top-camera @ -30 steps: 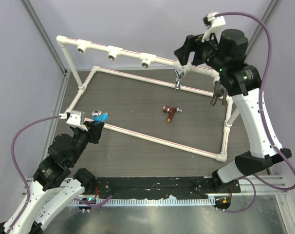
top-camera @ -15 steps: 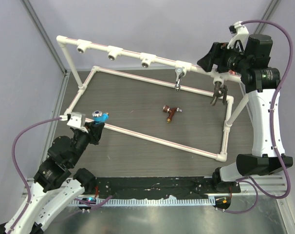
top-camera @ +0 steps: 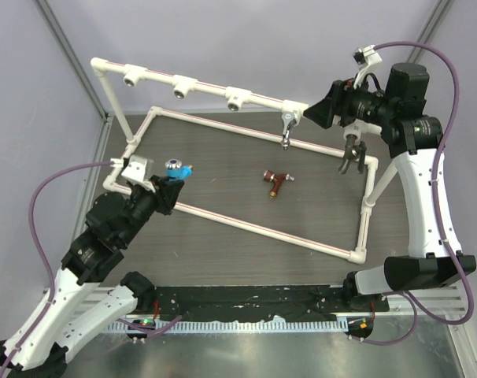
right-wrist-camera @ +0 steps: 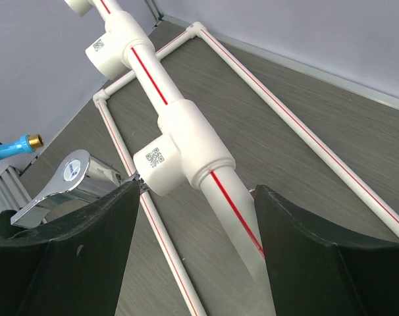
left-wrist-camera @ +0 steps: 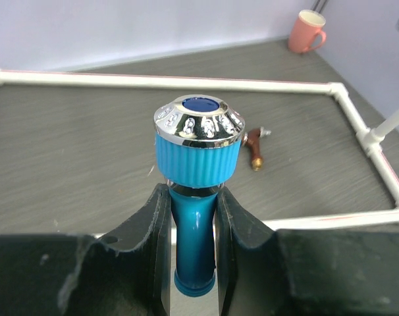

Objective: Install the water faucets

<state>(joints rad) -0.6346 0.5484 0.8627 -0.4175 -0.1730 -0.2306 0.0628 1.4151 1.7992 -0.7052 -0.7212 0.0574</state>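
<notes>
My left gripper is shut on the blue-handled faucet and holds it upright above the near-left pipe of the frame. In the left wrist view the fingers clamp the faucet's blue stem. The silver faucet hangs from a tee socket on the top rail and also shows in the right wrist view. The dark grey faucet hangs at the rail's right end. The copper faucet lies on the table inside the frame. My right gripper is open and empty, with the white rail between its jaws.
The white pipe frame lies on the dark table. Its raised top rail carries three open tee sockets on the left. A pink mug stands beyond the frame's far corner. Grey walls close in behind and at the sides.
My left gripper has lifted the blue faucet up and to the right. My right gripper has turned a little and now sits lower by the rail.
</notes>
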